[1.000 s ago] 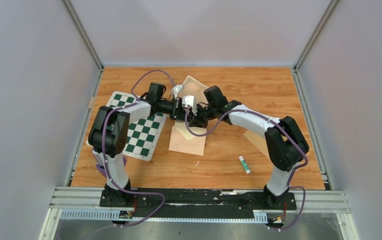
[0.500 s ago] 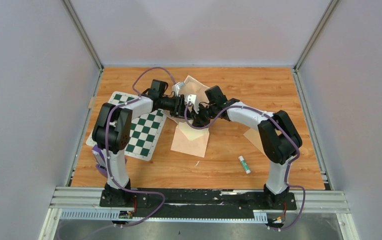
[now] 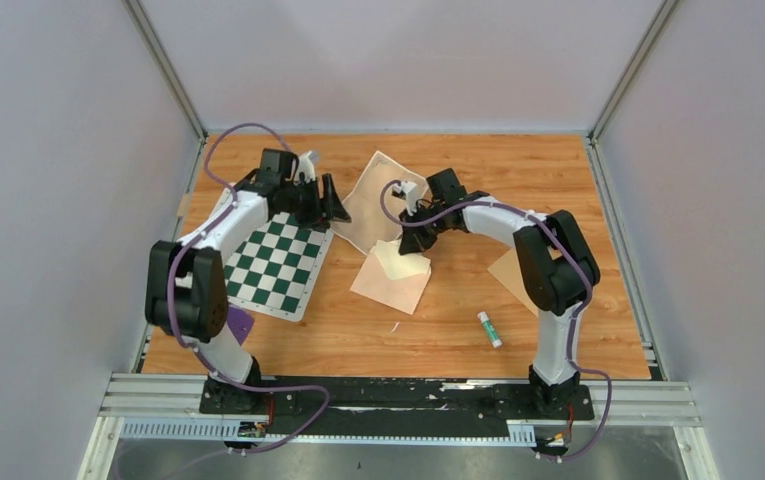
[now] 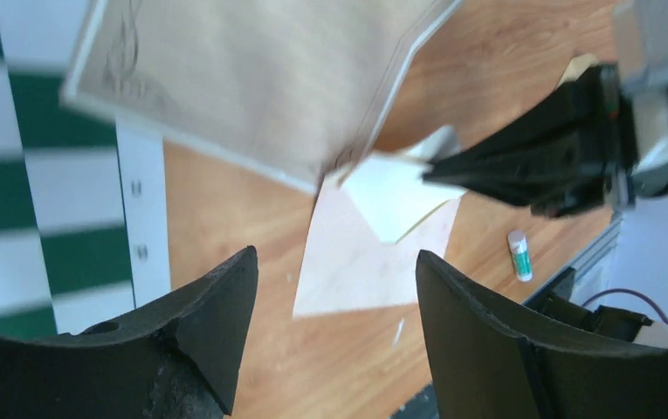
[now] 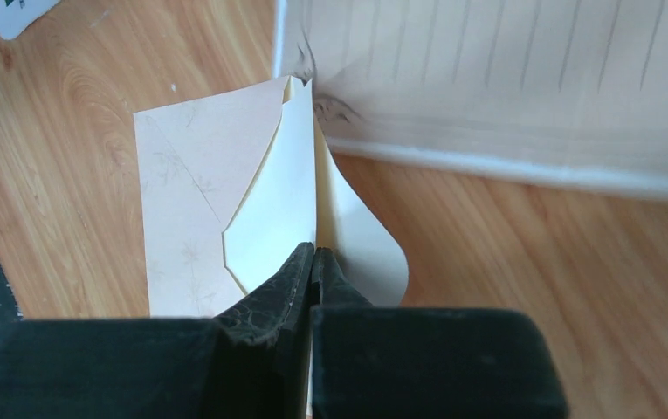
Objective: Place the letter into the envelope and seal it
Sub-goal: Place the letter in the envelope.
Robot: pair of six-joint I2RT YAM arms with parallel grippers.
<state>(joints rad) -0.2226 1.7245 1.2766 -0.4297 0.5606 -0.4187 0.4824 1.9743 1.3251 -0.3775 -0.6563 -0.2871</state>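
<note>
Letter [image 3: 370,195]: recorded lying flat on the table [image 3: 578,180], outside the envelope [image 3: 390,288], its near corner just beside the envelope's raised flap [image 5: 269,209]. Right gripper [image 5: 314,255]: fingers pressed fully together on that flap's edge, which was held lifted. Left gripper [image 4: 334,259]: jaws found spread wide, nothing held, positioned beside the letter's left edge at the checkerboard [image 3: 276,262] corner

letter [image 3: 373,200] frame centre, above envelope [image 3: 390,282] | chessboard [image 3: 278,265] left of both | glue stick [image 3: 489,328] lower right of envelope
</note>
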